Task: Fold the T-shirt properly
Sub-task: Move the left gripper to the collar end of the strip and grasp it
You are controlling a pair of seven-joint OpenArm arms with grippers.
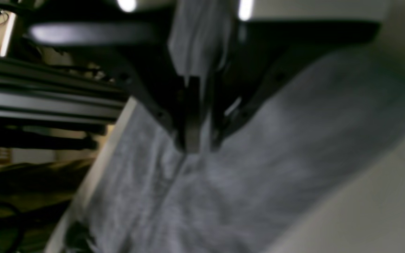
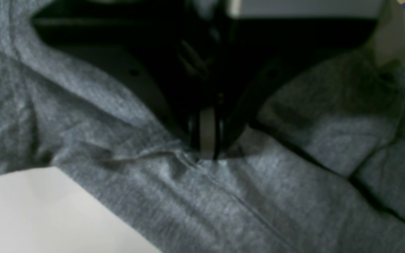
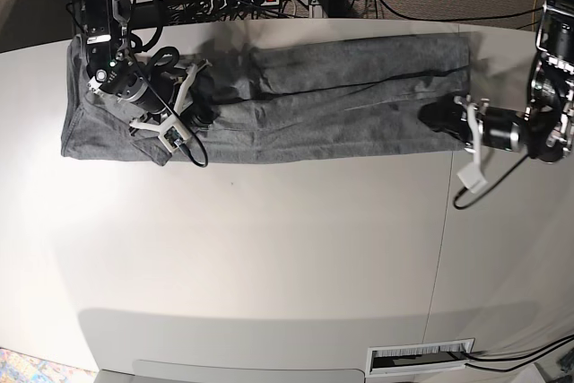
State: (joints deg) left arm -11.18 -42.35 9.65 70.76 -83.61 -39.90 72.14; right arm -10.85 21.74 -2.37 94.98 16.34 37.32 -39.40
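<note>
the right arm's fingers (image 3: 204, 116) are pinched closed on the plain heather-grey cotton t-shirt (image 3: 296, 100), lying in a long folded band across the white worktop (image 3: 269, 248). the left arm's fingers (image 3: 429, 115) stand narrowly parted at its other end; hold unclear.

The T-shirt (image 3: 296, 96) was plain grey with little light flecks, and it lay flat on the table as a long, thin band near the far edge. It was folded over along its length, so one layer sat on top of another, with a long crease down the middle and small wrinkles in it. One end reached almost to a side edge of the table, and up close a stitched seam showed in the cloth.
</note>
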